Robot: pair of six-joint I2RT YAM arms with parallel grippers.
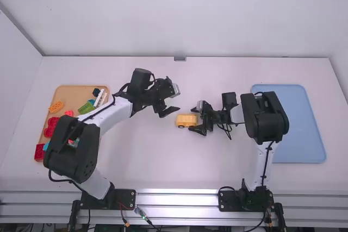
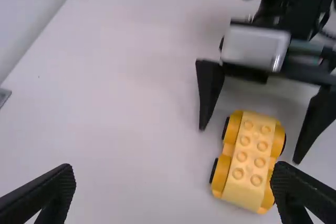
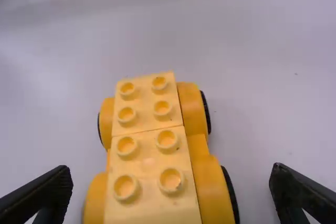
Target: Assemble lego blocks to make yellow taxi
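Left black gripper (image 2: 174, 172) and right black gripper (image 3: 172, 172) gape; close the right evenly on the studded yellow car (image 2: 249, 160)

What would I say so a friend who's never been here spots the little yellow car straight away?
On the white table, look between the tan tray on the left and the blue tray on the right. The car stands between the open fingers of the right gripper. It has round studs on top and black-rimmed wheels.
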